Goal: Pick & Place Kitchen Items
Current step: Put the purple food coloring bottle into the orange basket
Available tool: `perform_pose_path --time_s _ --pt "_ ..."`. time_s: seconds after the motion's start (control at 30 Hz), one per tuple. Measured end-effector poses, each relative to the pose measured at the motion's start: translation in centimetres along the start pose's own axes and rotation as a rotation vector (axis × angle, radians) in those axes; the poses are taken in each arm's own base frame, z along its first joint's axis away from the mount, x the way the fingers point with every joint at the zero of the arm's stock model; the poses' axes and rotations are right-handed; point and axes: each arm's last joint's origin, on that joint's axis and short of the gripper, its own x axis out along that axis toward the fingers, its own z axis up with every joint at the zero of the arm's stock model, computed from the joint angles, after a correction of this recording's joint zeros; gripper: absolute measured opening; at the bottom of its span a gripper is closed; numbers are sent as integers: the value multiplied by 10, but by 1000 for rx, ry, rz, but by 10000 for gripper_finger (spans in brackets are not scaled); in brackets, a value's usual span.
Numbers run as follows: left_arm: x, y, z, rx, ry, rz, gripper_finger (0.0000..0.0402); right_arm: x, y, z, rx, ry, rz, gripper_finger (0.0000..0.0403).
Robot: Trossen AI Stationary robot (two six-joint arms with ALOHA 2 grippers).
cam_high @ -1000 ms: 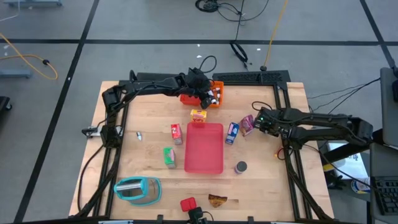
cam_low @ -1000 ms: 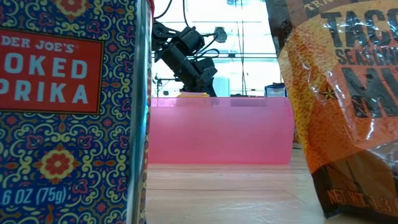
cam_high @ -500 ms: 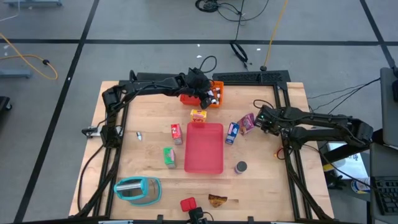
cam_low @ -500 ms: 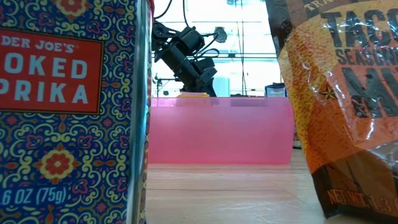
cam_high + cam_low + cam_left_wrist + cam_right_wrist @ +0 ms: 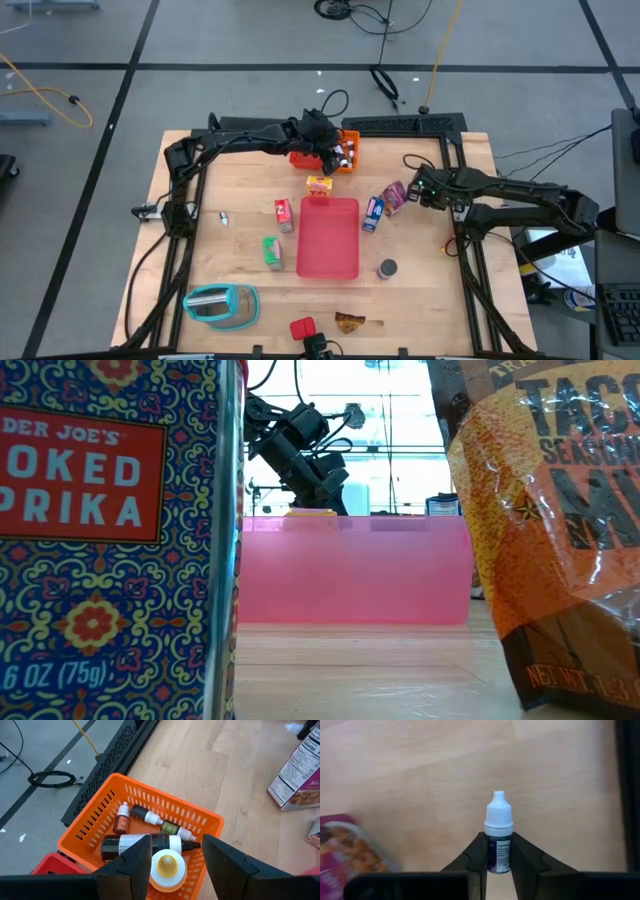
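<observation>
Wooden table (image 5: pixel 240 240) carries pink tray (image 5: pixel 328 238) (boxes (image 5: pixel 284 214) around).

A light wooden table (image 5: pixel 240 250) with a black metal frame (image 5: pixel 400 124) stands on a grey floor (image 5: pixel 90 200) crossed by dark tape lines. Black cables (image 5: pixel 345 10) and a yellow cord (image 5: pixel 45 85) trail across the floor. In the low view, bright windows (image 5: pixel 400 420) glow behind the table, washing the room in daylight.
</observation>
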Motion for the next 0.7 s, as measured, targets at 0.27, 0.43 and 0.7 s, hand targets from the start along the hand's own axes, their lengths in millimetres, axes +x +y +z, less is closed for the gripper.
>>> perform_pose_path --time_s 0.27,0.43,0.7 --pt "0 0 -1 0 5 -1 177 -27 15 8 -96 -19 52 47" --pt "0 0 -1 -1 5 0 177 -42 25 14 -181 -69 103 47" --pt "-18 2 9 3 -24 16 177 -57 38 22 -337 -186 181 46"
